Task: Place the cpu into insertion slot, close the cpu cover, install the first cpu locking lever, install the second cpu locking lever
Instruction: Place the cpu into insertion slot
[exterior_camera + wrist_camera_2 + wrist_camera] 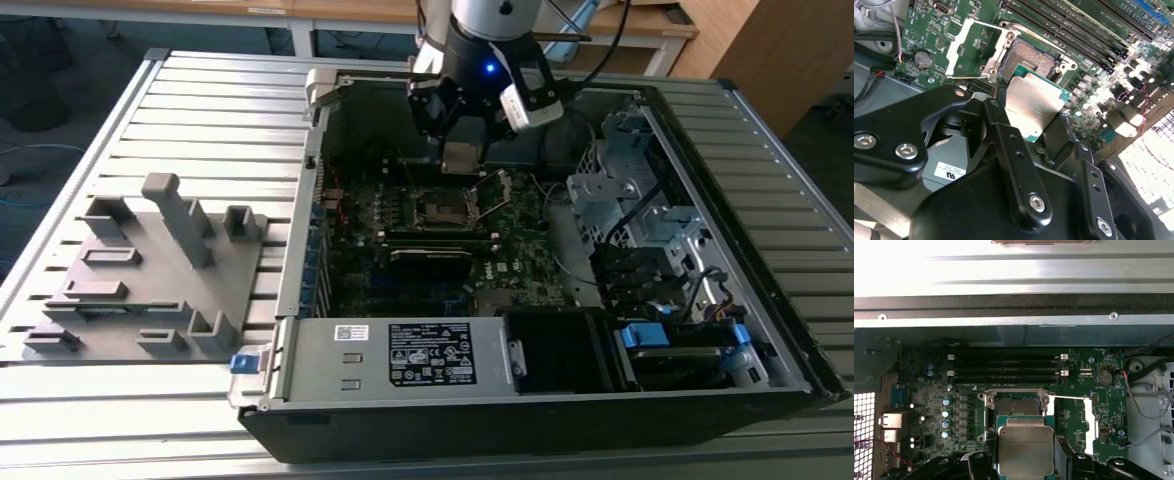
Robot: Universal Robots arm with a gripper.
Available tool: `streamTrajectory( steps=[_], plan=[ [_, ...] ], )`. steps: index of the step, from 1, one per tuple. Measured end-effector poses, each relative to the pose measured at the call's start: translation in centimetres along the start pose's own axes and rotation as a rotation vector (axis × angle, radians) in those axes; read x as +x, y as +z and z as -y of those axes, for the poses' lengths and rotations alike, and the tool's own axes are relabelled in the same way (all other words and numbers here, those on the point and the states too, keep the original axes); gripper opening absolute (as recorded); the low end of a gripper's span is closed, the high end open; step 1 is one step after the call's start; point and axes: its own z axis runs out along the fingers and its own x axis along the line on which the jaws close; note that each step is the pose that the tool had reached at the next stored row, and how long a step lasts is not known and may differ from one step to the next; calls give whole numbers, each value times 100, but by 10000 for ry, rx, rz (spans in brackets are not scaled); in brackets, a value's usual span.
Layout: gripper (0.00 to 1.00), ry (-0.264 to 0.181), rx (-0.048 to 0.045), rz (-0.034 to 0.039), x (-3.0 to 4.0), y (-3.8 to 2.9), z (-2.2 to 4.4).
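Your pincer is clenched on the chip, with a black finger against one side and its partner against the opposite side, and the dull metal top faces the wrist cameras. The chip is held in the air inside the open computer case, level, just over the near edge of the socket and not yet seated in it. The socket lies bare, its field of contacts exposed, and the cover plate stands swung open just beside it, so nothing sits between chip and recess. The long memory sticks run along the far side of the socket, apart from the chip. Treat the chip as very light, thin and stiff: it will not flex, and it should need only a modest squeeze. Its metal top looks smooth and likely slippery, so the side hold you have is the sensible one, since it keeps the underside and the top untouched. The delicate parts, as far as you can judge, are the underside of the chip and the fine contacts in the socket, so any tilt, sliding or downward force could damage them. The recess is barely larger than the chip, so keep it flat and square to the metal rim. The cover plate looks like thin, springy sheet metal and is best moved by its free edge.
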Motion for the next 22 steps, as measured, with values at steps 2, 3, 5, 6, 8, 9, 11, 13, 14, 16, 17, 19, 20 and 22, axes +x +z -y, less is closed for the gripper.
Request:
streamTrajectory(
  steps=[2, 3, 5, 6, 8, 9, 11, 13, 14, 16, 17, 19, 20, 22],
  plan=[
    [54, 0, 2, -1, 0, 15, 2],
    [54, 0, 3, 0, -1, 30, 3],
    [54, 0, 2, 9, -1, 63, 6],
    [54, -1, 2, 16, 0, 81, 8],
    [54, -2, 3, 34, 1, 116, 11],
    [54, -3, 12, 44, 2, 127, 12],
    [54, -5, 25, 47, 2, 127, 12],
    [54, -4, 38, 54, 2, 132, 12],
    [54, -4, 48, 67, 3, 140, 13],
    [54, -9, 64, 114, 5, 163, 15],
    [54, -12, 72, 138, 6, 175, 16],
    [54, -17, 90, 185, 9, 197, 18],
    [54, -20, 99, 209, 11, 207, 19],
    [54, -26, 127, 250, 12, 223, 21]
  ],
)
